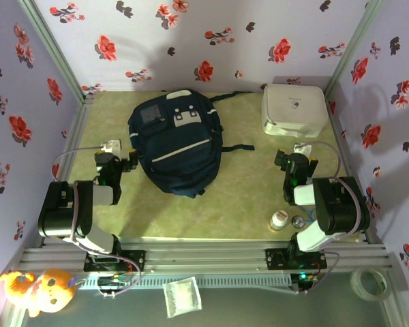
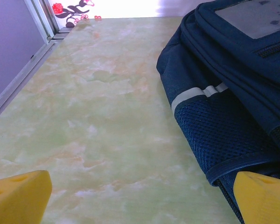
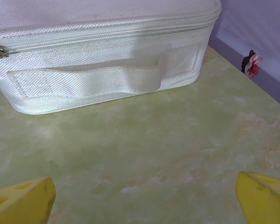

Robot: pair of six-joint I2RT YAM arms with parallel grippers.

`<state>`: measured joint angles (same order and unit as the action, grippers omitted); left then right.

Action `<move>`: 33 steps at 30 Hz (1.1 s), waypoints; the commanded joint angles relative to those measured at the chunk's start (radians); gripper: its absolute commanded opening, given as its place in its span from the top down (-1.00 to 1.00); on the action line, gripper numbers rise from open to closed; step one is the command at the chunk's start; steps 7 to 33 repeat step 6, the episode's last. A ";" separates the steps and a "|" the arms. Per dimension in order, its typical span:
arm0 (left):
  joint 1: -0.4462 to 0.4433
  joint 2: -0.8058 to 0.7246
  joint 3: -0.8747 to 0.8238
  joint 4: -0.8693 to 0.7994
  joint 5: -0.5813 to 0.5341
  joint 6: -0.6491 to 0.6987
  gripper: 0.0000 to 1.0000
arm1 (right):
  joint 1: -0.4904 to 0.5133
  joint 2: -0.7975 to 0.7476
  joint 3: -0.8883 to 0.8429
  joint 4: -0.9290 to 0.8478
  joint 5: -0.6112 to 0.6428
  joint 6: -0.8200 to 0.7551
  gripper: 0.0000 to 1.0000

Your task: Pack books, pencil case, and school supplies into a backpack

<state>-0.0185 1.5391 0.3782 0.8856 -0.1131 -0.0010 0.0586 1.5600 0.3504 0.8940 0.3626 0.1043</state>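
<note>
Overhead, the backpack (image 1: 176,143) lies flat on the table (image 1: 245,191), just right of the left arm (image 1: 88,197). A white zipped case (image 1: 294,109) sits beyond the right arm (image 1: 327,204), and a small bottle (image 1: 279,220) stands near that arm's base.

From the left wrist, the left fingers (image 2: 18,196) stand wide apart and empty. The backpack's mesh side pocket (image 2: 214,130) is close by one fingertip; I cannot tell if they touch.

From the right wrist, the right fingers (image 3: 263,196) also gape, holding nothing, and face the case's strap handle (image 3: 88,79) without reaching it.
</note>
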 commanded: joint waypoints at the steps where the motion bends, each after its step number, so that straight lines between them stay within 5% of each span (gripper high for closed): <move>1: 0.012 0.007 0.016 0.001 -0.022 -0.011 -0.99 | -0.006 0.002 0.022 0.022 0.022 0.012 -0.98; 33: 0.011 0.006 0.016 0.002 -0.022 -0.010 -0.99 | -0.006 -0.001 0.016 0.033 0.024 0.011 -0.98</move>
